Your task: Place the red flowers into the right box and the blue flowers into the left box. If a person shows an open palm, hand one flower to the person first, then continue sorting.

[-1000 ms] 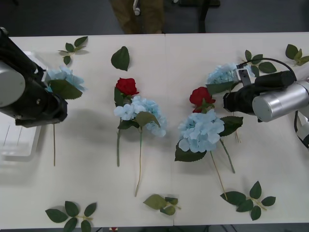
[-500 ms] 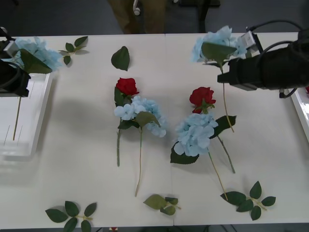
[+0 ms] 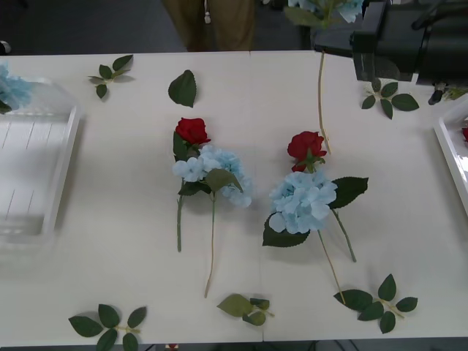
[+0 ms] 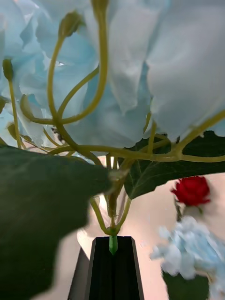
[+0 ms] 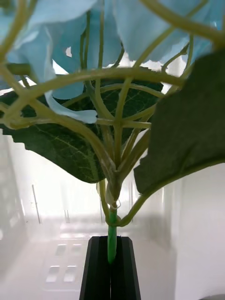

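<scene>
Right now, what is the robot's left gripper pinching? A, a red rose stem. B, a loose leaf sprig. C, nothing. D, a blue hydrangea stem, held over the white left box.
D: in the left wrist view the left gripper is shut on the green stem of a blue hydrangea, with the ribbed white left box beneath it.

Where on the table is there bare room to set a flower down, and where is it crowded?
Free patches: the bare tabletop between the left box and the middle red rose, and the stretch between the loose leaf sprig and the right box. Crowded: the centre, where roses and blue hydrangeas overlap.
</scene>
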`<state>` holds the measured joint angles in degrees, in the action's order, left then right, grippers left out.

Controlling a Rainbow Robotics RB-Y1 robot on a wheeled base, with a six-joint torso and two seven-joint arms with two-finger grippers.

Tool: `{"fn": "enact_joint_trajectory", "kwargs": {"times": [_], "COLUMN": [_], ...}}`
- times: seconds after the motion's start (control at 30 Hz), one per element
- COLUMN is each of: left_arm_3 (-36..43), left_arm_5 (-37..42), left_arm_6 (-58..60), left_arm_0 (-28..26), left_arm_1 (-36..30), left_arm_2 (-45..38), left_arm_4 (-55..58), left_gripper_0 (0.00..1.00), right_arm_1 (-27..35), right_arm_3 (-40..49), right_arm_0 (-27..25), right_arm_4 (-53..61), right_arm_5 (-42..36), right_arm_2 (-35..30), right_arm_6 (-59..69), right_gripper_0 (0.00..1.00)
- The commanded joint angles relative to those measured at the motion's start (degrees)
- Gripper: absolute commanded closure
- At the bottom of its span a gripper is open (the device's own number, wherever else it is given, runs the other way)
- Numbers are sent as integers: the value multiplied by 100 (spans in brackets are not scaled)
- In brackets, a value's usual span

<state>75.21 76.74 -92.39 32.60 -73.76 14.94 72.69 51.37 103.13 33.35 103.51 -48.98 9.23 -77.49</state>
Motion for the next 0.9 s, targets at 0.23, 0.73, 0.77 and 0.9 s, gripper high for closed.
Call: {"fn": "enact_joint_trajectory", "kwargs": {"times": [0.23,0.73,0.77,0.9], "left_arm_3": [-1246,-1281,-1281,-1281], "left_arm_5": [-555,-819,-819,-819], "left_arm_6": [-1202,-1290,-1299,-1352], "left_arm_0": [19,-60,-60,-52], "left_arm_1": [-323,-306,-288,-262], "left_arm_2": [-202,-202,-202,-193], "left_arm_4": [254,351,351,342], "left_gripper_0": [98,0,0,0], "right_arm_1": [146,102,58,-408], "right_arm_3": [937,770,682,243], "right_arm_0": [576,558,558,558], "right_arm_4": [-964,-569,-569,-771], "right_arm_5": [1822,2051,1875,811], "right_arm_2": [1486,1987,1846,1029], "right_arm_6": [-592,-1972,-1937,-1902], "right_gripper_0": [100,100,100,100]}}
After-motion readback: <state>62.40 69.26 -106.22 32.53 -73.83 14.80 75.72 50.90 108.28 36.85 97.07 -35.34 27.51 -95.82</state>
